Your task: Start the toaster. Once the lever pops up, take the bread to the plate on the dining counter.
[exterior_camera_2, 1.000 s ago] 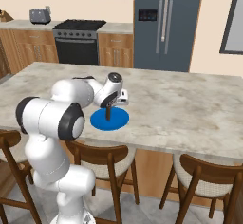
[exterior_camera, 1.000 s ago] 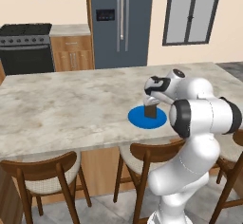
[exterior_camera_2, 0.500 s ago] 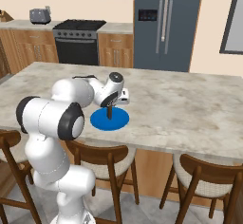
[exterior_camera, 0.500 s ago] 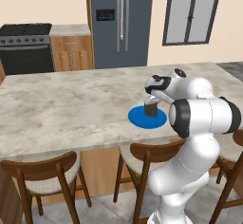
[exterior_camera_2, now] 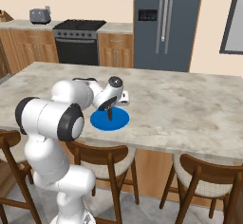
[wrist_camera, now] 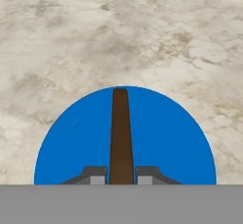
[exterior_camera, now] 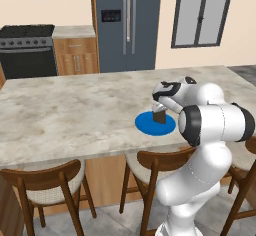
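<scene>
Now the gripper hangs over the plate, its two dark fingers slightly open on either side of the bread, which stands on its thin edge. From the hand camera the slice runs from 6 o'clock up toward 12, ending short of the plate's far rim; whether its lower edge touches the blue surface I cannot tell. One plate, one slice. The plate lies on the dining counter, near the edge facing the robot. From the left base camera, bare marbled stone spreads wide toward 9 and 12 o'clock of the plate. Three wooden chairs tuck under the near edge, one directly below the plate. Across the room stand a dark range and a grey fridge, well apart from the counter. One toaster sits on the far worktop, at about 10 o'clock of the range in the right base camera.
</scene>
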You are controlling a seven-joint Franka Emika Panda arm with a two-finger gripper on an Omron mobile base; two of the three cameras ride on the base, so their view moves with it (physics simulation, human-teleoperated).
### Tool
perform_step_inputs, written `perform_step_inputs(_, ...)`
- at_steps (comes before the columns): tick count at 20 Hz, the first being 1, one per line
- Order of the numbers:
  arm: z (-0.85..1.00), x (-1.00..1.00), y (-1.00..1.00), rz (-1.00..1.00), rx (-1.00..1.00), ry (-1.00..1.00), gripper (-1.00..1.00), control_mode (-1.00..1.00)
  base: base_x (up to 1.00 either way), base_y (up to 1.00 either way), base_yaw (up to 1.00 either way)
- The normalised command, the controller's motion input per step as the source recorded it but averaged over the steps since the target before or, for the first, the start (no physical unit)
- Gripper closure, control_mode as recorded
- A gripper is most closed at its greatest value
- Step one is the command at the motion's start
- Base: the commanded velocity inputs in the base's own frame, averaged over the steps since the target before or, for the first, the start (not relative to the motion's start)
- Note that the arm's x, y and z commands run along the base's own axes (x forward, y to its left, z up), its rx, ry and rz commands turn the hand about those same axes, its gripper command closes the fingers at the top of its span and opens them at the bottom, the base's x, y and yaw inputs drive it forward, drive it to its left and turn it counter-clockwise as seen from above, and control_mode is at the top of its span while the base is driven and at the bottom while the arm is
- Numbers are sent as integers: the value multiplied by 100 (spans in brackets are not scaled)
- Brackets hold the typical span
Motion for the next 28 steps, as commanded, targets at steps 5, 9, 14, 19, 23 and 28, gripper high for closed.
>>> perform_step_inputs(5,-3,-3,0,0,0,0,100,-100,0,0,0)
perform_step_inputs(9,0,-1,0,0,0,0,-100,-100,0,0,0)
perform_step_inputs(14,0,0,0,0,0,0,-100,-100,0,0,0)
perform_step_inputs(19,0,0,0,0,0,0,-100,-100,0,0,0)
perform_step_inputs(23,0,0,0,0,0,0,-100,-100,0,0,0)
perform_step_inputs(28,15,0,0,0,0,1,-100,-100,0,0,0)
